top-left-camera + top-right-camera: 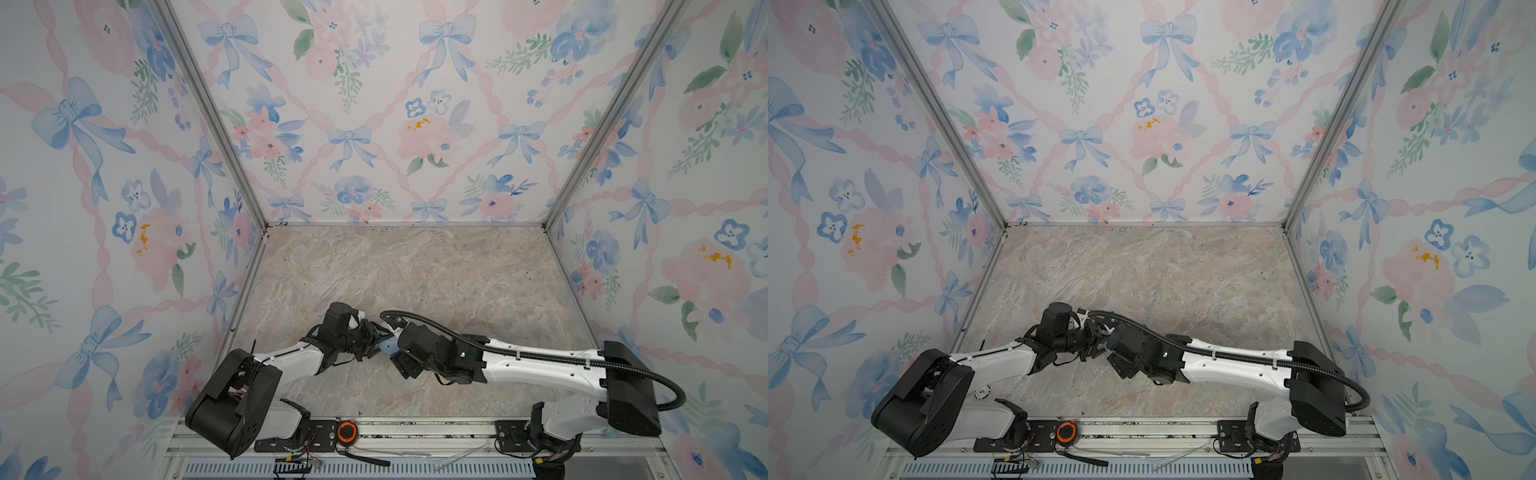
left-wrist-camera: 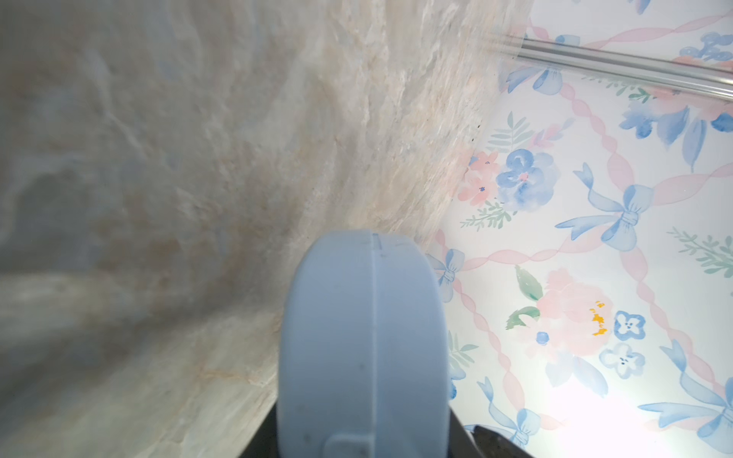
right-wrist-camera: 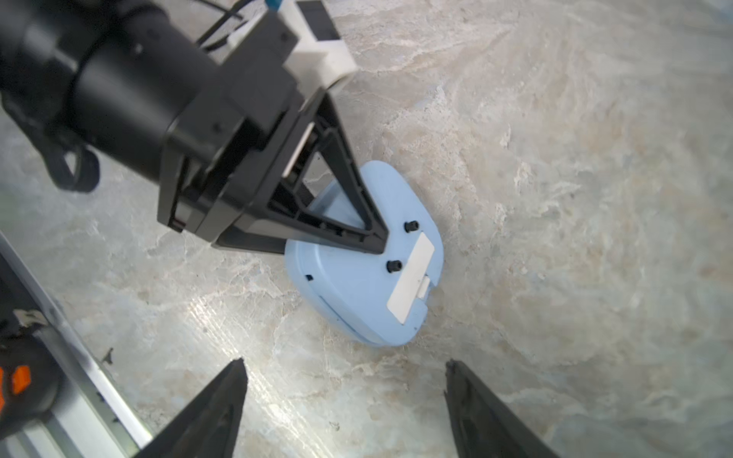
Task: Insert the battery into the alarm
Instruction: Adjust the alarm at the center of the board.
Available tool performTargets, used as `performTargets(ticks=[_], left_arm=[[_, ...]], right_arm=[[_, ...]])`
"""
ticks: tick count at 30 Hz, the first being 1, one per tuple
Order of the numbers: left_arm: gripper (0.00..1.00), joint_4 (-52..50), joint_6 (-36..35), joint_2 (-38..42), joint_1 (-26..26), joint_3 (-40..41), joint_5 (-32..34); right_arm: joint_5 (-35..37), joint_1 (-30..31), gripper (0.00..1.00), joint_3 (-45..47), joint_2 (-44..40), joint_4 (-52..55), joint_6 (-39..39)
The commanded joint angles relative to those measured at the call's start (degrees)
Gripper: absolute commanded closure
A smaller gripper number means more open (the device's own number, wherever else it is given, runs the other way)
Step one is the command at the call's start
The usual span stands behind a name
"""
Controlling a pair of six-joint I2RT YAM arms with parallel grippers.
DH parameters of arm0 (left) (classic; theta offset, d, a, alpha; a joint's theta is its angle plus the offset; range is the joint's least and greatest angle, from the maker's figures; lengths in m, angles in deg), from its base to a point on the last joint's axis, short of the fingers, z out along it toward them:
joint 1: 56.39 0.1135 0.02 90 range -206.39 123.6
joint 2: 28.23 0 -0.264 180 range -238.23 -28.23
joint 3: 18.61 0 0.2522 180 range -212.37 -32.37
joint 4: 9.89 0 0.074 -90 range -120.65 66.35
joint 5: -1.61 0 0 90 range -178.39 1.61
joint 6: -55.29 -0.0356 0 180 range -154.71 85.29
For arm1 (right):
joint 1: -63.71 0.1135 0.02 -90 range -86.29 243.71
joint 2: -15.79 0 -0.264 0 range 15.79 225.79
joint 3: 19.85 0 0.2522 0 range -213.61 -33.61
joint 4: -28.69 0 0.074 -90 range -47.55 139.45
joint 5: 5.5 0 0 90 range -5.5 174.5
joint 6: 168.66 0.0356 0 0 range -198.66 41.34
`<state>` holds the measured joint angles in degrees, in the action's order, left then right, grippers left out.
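Note:
The alarm, light blue and rounded, is seen from its plain back, where a white panel and two small black knobs sit. My left gripper is shut on it, one black finger lying across the back, and holds it tilted just above the marble table. In the left wrist view the alarm's edge fills the space between the jaws. In a top view only a blue sliver of the alarm shows between the two wrists. My right gripper stands open just short of the alarm, holding nothing. The battery is out of view.
An orange-and-black tape measure sits on the aluminium rail at the front edge, between the two arm bases. Flower-papered walls close the table in at the back and on both sides.

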<state>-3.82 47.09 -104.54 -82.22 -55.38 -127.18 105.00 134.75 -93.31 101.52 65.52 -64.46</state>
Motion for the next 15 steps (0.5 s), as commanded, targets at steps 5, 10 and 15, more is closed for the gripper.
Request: performTargets(ticks=[5, 10, 15], left_arm=[[1.0, -6.33, 4.48, 4.03, 0.34, -3.53, -3.52], [1.0, -8.13, 4.53, 5.66, 0.42, -4.02, -3.98], [1.0, -8.86, 4.6, 6.31, 0.41, -4.67, -4.92]], right_arm=[[12.5, 2.84, 0.14, -4.64, 7.31, 7.72, -11.28], [18.08, 4.19, 0.21, -7.72, 12.05, 8.73, -12.31], [22.26, 5.02, 0.31, -8.81, 14.17, 7.9, -12.5]])
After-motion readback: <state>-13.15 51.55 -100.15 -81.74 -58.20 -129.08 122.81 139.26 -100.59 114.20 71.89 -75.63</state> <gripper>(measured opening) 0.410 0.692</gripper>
